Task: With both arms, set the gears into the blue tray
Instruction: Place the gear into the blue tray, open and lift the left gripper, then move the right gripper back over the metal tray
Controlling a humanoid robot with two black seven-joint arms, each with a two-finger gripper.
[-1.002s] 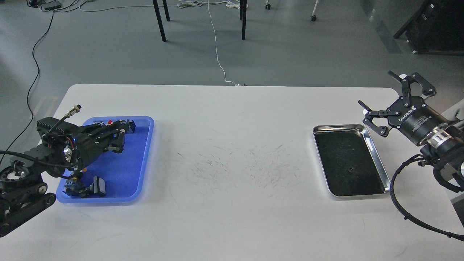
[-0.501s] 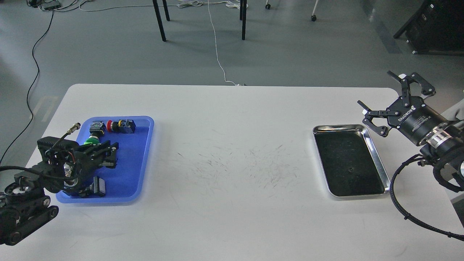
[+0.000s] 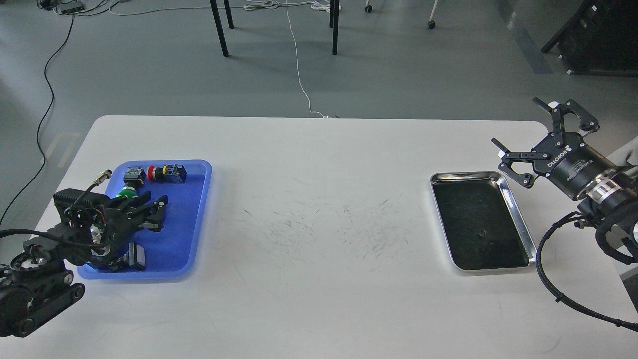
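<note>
A: Left gripper [image 3: 158, 213] hangs low over the blue tray [image 3: 199, 219], fingers a little apart with nothing visible between them. Right gripper [image 3: 529, 144] is spread wide and empty at the steel tray's [image 3: 518, 209] one o'clock corner.

B: And the gears?

A: One tiny dark speck on the steel tray's black floor, toward six o'clock, may be a gear [image 3: 481, 233]; too small to be sure. I can't find the other.

B: What's the danger?

A: Black on black, and thin: wide fingers could skate over it or flick it against the raised rim. On the left, the push-button switches [image 3: 168, 173] crowd the tray's twelve o'clock end, so a careless sweep could knock them.

B: Room to move?

A: Plenty. The white table [image 3: 319, 299] between the trays lies open, though both trays sit near its side edges.
</note>
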